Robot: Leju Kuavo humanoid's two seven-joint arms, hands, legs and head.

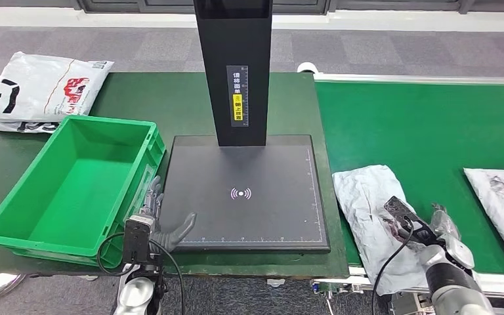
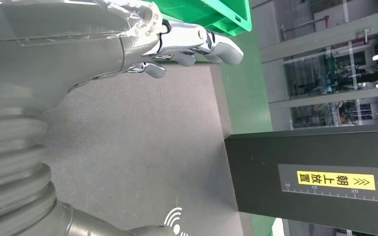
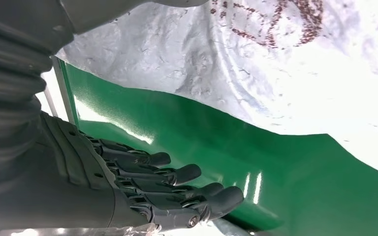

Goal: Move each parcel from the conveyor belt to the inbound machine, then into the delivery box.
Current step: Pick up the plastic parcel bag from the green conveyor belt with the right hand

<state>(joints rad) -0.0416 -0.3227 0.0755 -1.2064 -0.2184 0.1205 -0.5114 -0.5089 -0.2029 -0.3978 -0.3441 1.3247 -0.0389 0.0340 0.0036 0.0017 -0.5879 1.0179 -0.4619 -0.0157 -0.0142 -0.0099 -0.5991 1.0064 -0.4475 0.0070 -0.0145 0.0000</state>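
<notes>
You see the green conveyor belt [image 1: 426,125] running along the right side, and on its near edge lies a crumpled white plastic mailer parcel [image 1: 367,197], flat on the belt surface. A second white plastic parcel with reddish print [image 1: 502,197] lies further right on the same belt, apart from the first. Your right hand [image 1: 426,226] sits at the near end of the crumpled parcel, over its lower right part; in the right wrist view the dark fingers [image 3: 177,191] are stretched out side by side above the green belt with the thumb apart from them, the parcel [image 3: 256,64] lying between, and nothing is clamped. The flat black scanning plate of the inbound machine [image 1: 249,190], with a white signal mark at its middle, lies just left of the belt, and its black upright column [image 1: 236,65] rises from the plate's far edge, carrying a label with a yellow tag. Your left hand [image 1: 154,220] rests at the plate's near left corner, between the plate and the green plastic delivery box [image 1: 72,187], fingers spread and holding nothing; the left wrist view shows the silver fingers [image 2: 187,42] extended over the plate's edge. A large white printed bag [image 1: 39,88] lies on the dark green table [image 1: 164,98] beyond the box.
</notes>
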